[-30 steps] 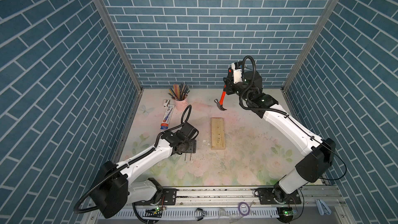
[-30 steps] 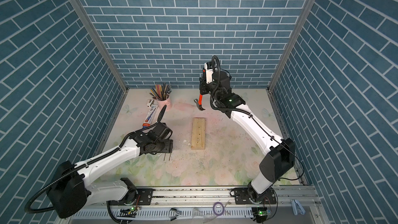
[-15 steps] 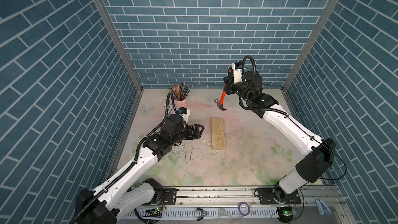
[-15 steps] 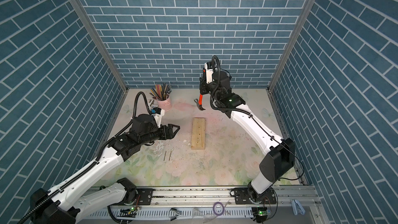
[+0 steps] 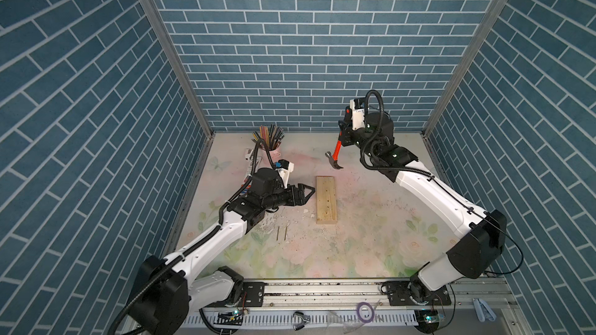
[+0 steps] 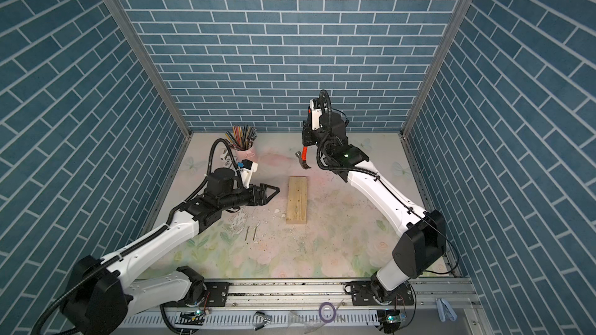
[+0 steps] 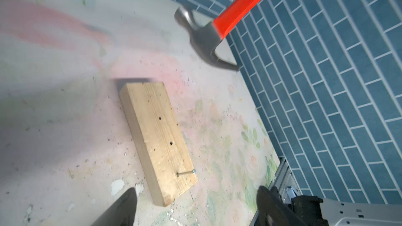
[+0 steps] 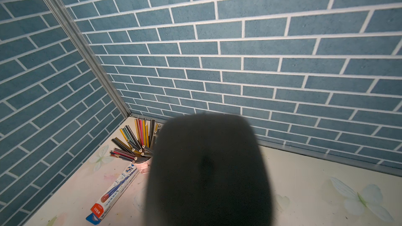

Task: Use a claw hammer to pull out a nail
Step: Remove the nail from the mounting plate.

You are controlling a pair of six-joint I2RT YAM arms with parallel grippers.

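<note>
Left gripper (image 5: 308, 194) hovers well above the table (image 5: 371, 246), jaws spread wide and empty, just left of the wooden block (image 5: 326, 199). Right gripper (image 5: 342, 132) is clamped on the red and black handle of the claw hammer (image 5: 336, 152), which hangs in the air beyond the block's far end, head down, claw toward the right. One nail (image 7: 186, 172) sticks out of the block's near end. Two loose nails (image 5: 278, 233) lie on the table, near-left of the block.
</note>
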